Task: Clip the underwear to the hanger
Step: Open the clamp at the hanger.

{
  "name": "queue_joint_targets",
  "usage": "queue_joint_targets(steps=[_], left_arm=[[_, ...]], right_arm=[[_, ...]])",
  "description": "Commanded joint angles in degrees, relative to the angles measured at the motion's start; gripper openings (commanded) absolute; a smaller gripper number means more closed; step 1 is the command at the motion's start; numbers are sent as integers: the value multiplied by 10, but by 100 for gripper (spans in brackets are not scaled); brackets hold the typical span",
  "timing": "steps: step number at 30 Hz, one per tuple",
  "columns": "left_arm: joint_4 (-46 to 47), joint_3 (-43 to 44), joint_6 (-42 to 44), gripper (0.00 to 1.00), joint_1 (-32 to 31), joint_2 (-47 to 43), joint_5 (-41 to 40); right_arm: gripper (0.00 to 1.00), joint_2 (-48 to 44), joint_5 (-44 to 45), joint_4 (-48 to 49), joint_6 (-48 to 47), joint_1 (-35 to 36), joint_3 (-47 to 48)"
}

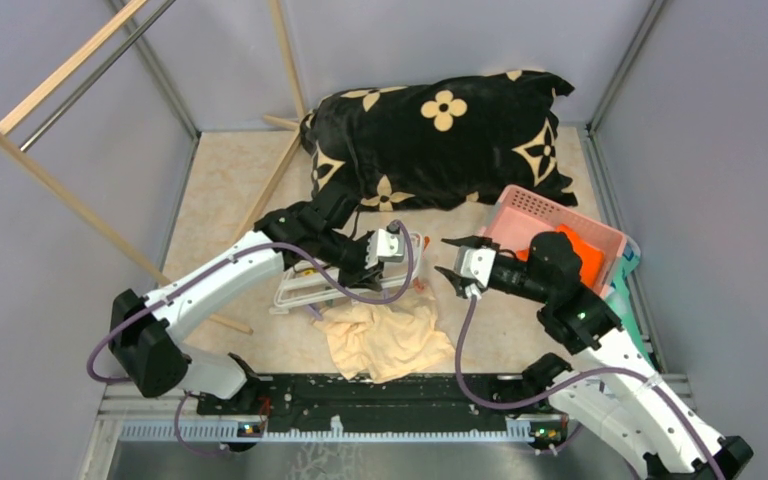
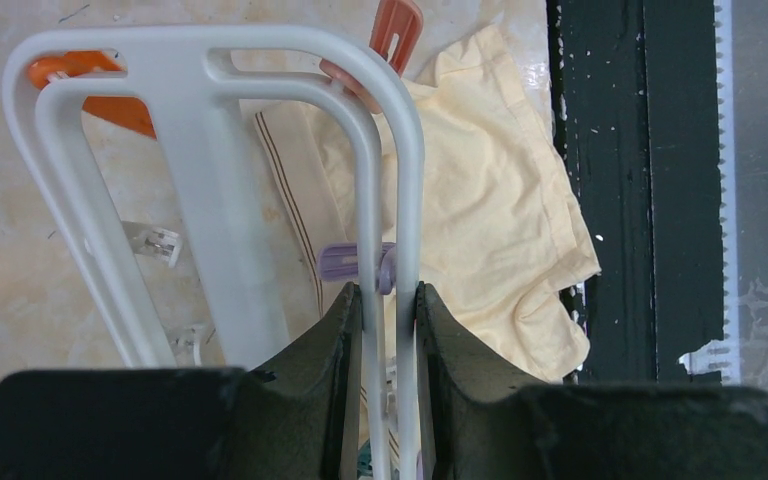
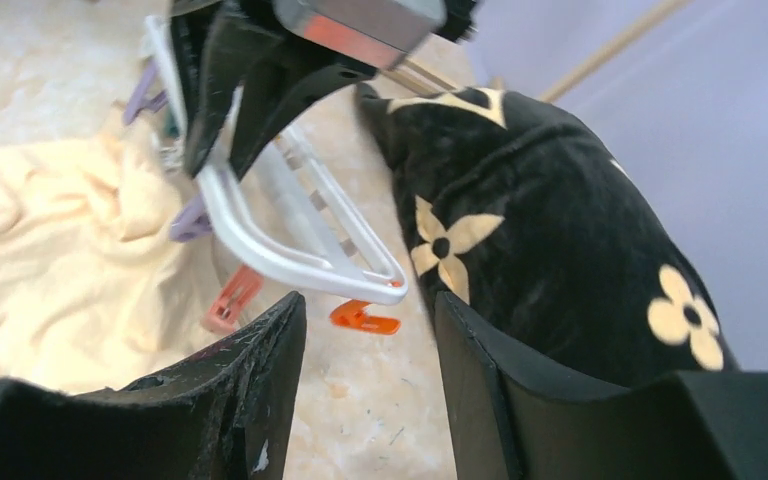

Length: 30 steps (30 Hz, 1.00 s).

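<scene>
The white hanger point(image 1: 300, 292) lies tilted on the floor, one end lifted. My left gripper point(image 1: 385, 250) is shut on its white double rail point(image 2: 388, 295). In the left wrist view the hanger frame point(image 2: 200, 150) carries orange clips point(image 2: 397, 30) and a purple clip point(image 2: 355, 262). The cream underwear point(image 1: 385, 335) lies crumpled under and beside the frame's near edge point(image 2: 490, 220). My right gripper point(image 1: 455, 265) is open and empty, just right of the hanger's end point(image 3: 290, 260). An orange clip point(image 3: 365, 318) dangles in front of its jaws point(image 3: 370, 300). The underwear point(image 3: 50, 250) shows at left.
A black pillow with cream flowers point(image 1: 440, 140) lies at the back, close behind the hanger point(image 3: 540, 230). A pink basket point(image 1: 525, 205) with an orange cloth point(image 1: 582, 255) stands right, under my right arm. A wooden rack point(image 1: 60, 150) leans at left. The black base rail point(image 1: 380, 400) runs along the near edge.
</scene>
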Motion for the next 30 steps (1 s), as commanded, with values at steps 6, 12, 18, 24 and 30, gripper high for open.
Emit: queue_joint_targets(steps=[6, 12, 18, 24, 30], left_arm=[[34, -10, 18, 0, 0, -31, 28], [41, -12, 17, 0, 0, -36, 16], [53, -22, 17, 0, 0, -42, 10], [58, -25, 19, 0, 0, -39, 6], [60, -33, 27, 0, 0, -35, 3]], right_arm=[[37, 11, 64, 83, 189, -2, 17], [40, 80, 297, -29, 654, -2, 111], [42, 92, 319, 46, 995, -2, 20], [47, 133, 302, 53, 1058, -2, 6], [47, 157, 270, 95, 1088, -1, -18]])
